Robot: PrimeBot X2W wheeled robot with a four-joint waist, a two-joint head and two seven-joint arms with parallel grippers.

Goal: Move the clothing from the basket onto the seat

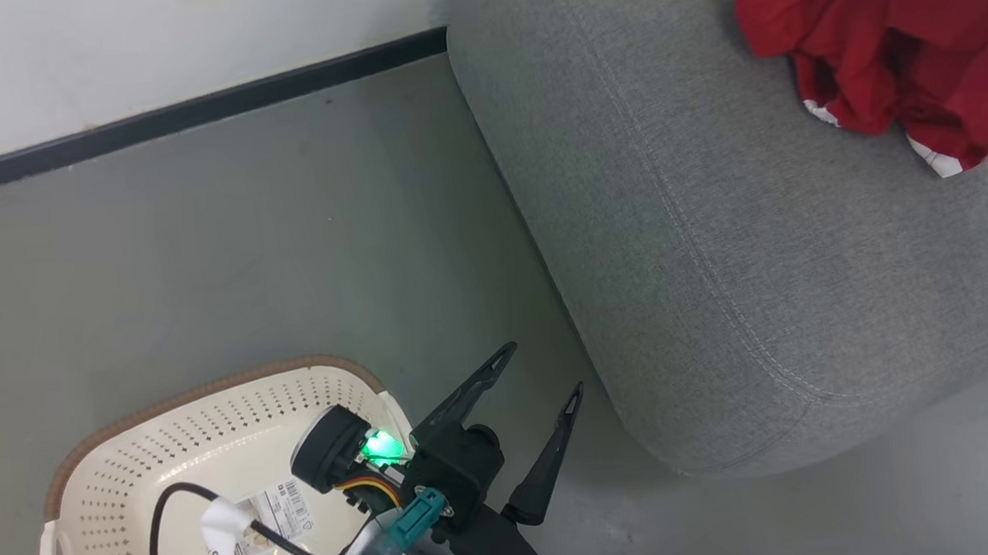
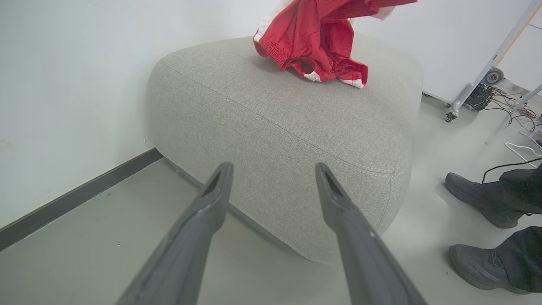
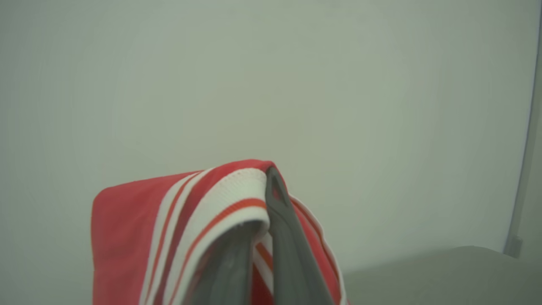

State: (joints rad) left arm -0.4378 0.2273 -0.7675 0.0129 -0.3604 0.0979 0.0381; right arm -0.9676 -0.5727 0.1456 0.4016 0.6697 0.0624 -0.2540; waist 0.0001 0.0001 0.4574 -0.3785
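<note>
While left claw [image 2: 273, 166] gapes empty short of seat [image 2: 275, 114], right claw [image 3: 263, 199] clamps clothing [image 3: 139, 228], fabric draped over its tips.

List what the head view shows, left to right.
basket → left tool, open → seat → red clothing

Grey floor [image 1: 243, 241]: being occupied by the seat [image 1: 716, 255], the basket [image 1: 209, 388] standing apart from it, and a person's shoes [image 2: 476, 199]. Seat top: crumpled red clothing [image 1: 900, 38] being borne.
</note>
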